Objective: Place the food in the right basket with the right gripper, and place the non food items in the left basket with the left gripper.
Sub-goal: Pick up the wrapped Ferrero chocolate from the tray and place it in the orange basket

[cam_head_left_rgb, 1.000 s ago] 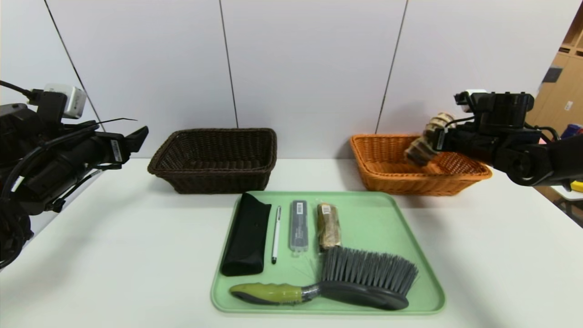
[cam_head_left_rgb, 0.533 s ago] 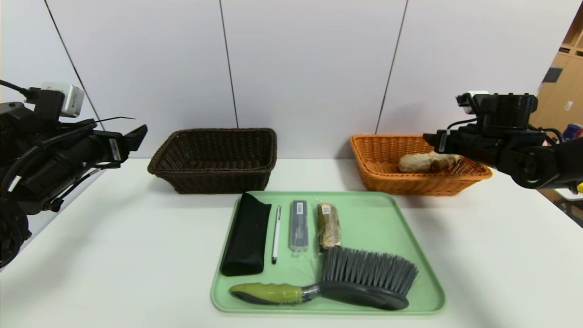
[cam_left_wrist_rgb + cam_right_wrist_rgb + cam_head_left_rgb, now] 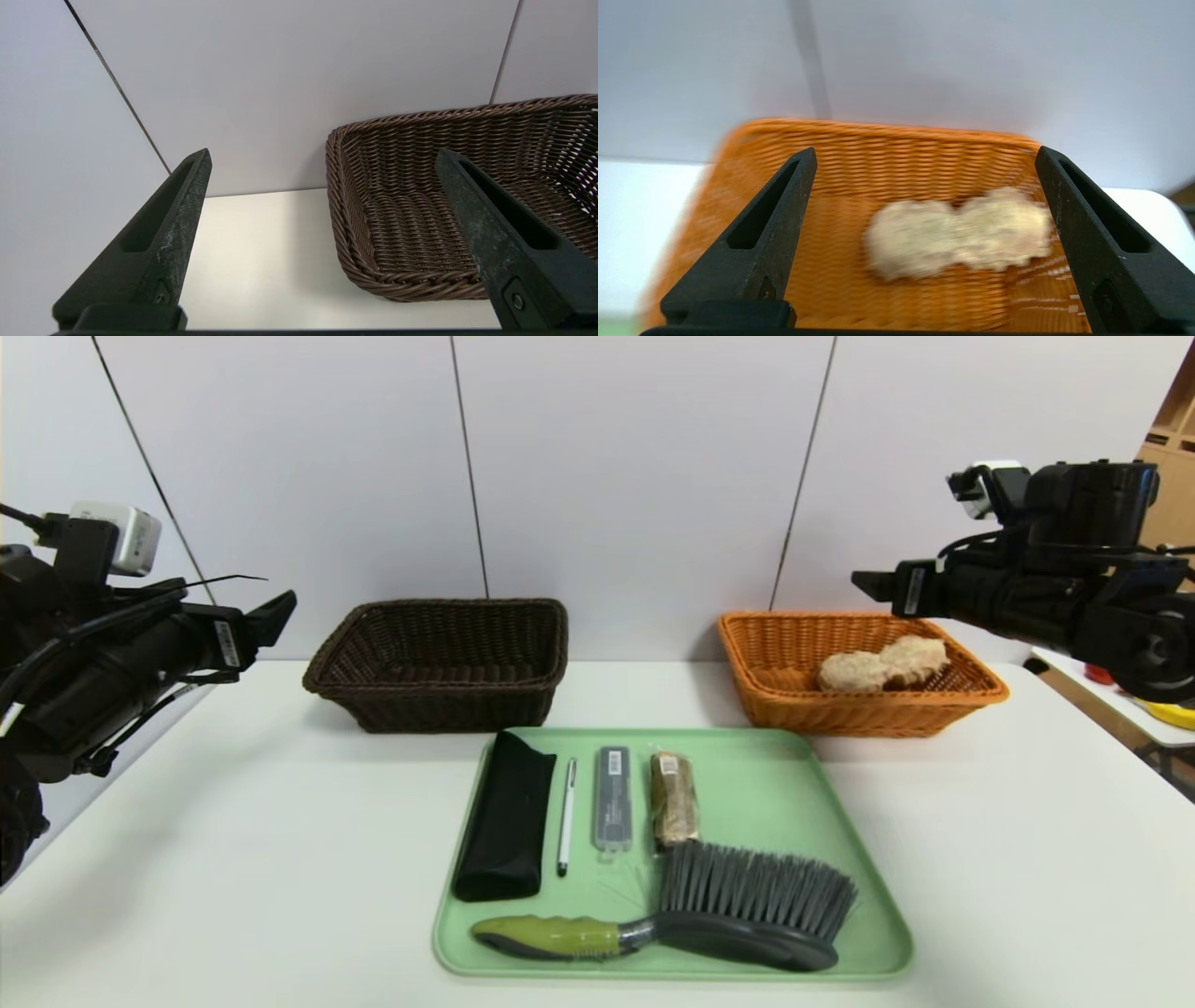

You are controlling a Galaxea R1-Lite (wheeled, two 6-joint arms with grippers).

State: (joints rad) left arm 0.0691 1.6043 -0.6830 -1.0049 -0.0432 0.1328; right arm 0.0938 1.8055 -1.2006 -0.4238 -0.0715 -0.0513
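Observation:
A pale, lumpy food piece (image 3: 882, 665) lies in the orange right basket (image 3: 775, 695); it also shows in the right wrist view (image 3: 957, 233). My right gripper (image 3: 873, 584) is open and empty, raised above the basket's back right (image 3: 924, 154). My left gripper (image 3: 271, 614) is open and empty, held left of the dark brown left basket (image 3: 439, 705), which shows in the left wrist view (image 3: 420, 280). On the green tray (image 3: 784, 784) lie a black case (image 3: 504, 831), a white pen (image 3: 566, 814), a grey clear box (image 3: 612, 797), a wrapped brown food bar (image 3: 674, 797) and a brush (image 3: 691, 919).
The white table (image 3: 233, 821) carries both baskets at the back and the tray in front. A grey panelled wall stands close behind the baskets. A second table with red and yellow objects (image 3: 1172, 714) is at the far right.
My right gripper let go of the pale food piece, which dropped into the orange basket. The gripper then rose and drew back toward the front. The left arm barely moved.

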